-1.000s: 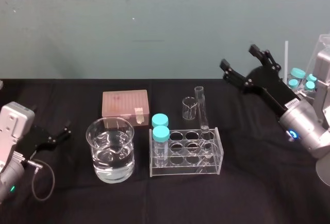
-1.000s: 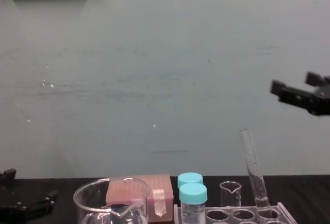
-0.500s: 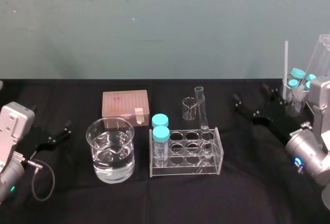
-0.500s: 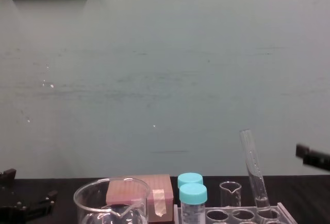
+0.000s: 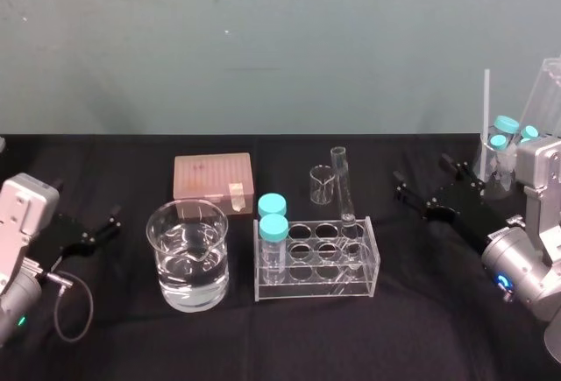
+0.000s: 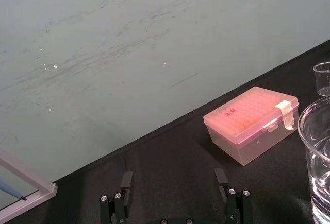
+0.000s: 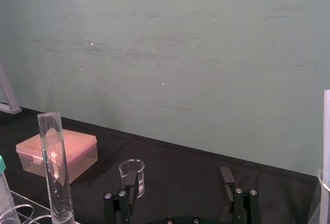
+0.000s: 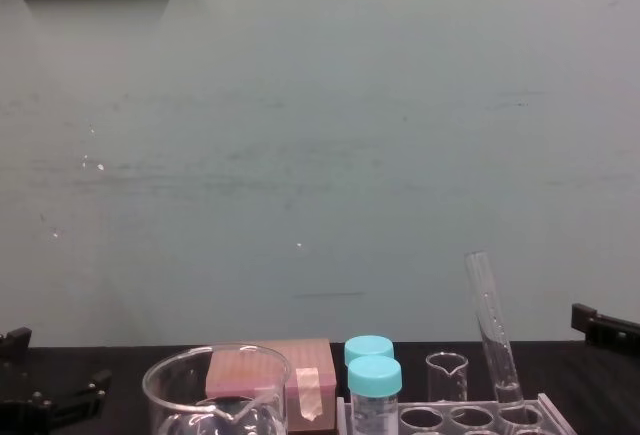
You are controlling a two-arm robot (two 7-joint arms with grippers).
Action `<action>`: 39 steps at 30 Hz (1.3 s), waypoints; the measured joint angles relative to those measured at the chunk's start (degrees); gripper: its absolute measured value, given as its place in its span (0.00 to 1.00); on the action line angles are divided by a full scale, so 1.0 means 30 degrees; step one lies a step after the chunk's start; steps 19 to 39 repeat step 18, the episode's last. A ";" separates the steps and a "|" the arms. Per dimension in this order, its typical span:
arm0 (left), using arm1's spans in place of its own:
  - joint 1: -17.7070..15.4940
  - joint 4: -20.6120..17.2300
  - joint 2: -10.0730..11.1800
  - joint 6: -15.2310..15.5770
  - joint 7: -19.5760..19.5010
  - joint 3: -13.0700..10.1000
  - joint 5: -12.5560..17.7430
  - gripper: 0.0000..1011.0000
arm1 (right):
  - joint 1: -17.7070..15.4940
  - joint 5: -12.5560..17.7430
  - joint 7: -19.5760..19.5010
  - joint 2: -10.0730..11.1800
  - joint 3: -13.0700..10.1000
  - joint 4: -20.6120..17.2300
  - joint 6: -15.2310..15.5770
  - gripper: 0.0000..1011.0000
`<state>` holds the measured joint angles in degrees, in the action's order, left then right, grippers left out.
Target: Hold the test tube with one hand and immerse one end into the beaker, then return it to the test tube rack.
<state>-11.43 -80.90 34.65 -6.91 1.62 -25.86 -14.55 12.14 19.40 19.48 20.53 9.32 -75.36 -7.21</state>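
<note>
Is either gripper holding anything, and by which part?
Nothing is held. Left gripper and right gripper are open and empty; the test tube sits in the rack.

Black table [image 5: 289,337]: beaker [image 5: 188,256], rack [image 5: 317,258], pink box [image 5: 213,176]

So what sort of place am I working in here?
Most likely a lab bench setup: a test tube standing in a clear rack, a beaker of clear liquid, and teal-capped vials.

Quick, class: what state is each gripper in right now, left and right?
Left gripper: open, holding nothing, parked at the far left.
Right gripper: open, holding nothing, right of the test tube rack.
</note>
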 joint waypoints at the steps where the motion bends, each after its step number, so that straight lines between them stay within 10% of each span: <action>1: 0.0000 -0.0001 0.0000 0.0000 0.0000 0.0000 0.0000 0.99 | 0.0002 0.0005 0.0001 0.0002 0.0000 -0.0009 -0.0007 0.99; 39: 0.0000 0.0000 -0.0001 0.0001 0.0000 0.0000 0.0000 0.99 | 0.0024 0.0084 0.0006 0.0026 0.0000 -0.0082 -0.0079 0.99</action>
